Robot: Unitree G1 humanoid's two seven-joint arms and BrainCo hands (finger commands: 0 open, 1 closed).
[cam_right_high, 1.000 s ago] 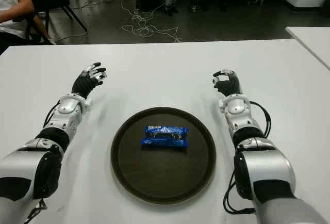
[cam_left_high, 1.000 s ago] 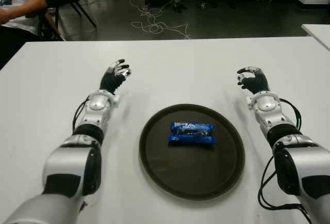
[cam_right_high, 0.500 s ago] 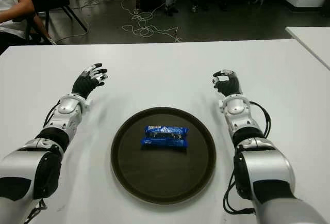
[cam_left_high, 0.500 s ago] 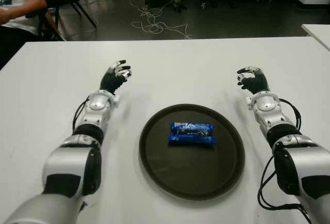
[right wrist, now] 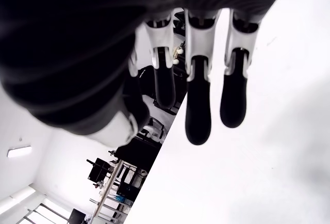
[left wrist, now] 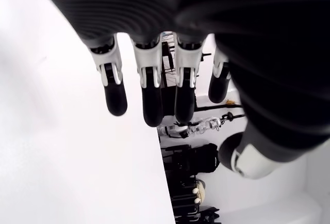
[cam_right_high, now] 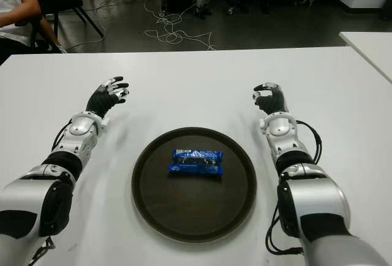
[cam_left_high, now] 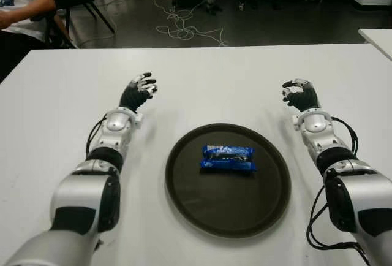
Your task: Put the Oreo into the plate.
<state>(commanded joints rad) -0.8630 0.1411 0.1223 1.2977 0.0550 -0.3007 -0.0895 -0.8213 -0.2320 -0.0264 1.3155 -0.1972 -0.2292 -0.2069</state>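
Observation:
A blue Oreo pack (cam_left_high: 228,158) lies flat inside the round dark plate (cam_left_high: 196,205), a little behind its middle. My left hand (cam_left_high: 137,92) shows over the white table to the left of the plate, fingers (left wrist: 147,97) spread and holding nothing. To the plate's right, at about the same depth, is my right hand (cam_left_high: 300,95), its fingers (right wrist: 198,105) relaxed and empty. Neither hand touches the plate or the pack.
The white table (cam_left_high: 220,82) runs wide around the plate. A seated person (cam_left_high: 21,5) is at the far left behind the table's back edge. Cables (cam_left_high: 184,30) lie on the dark floor beyond. A second white table's corner (cam_left_high: 378,36) shows at the right.
My left hand has shifted slightly. The right hand, the plate and the Oreo pack have stayed in place.

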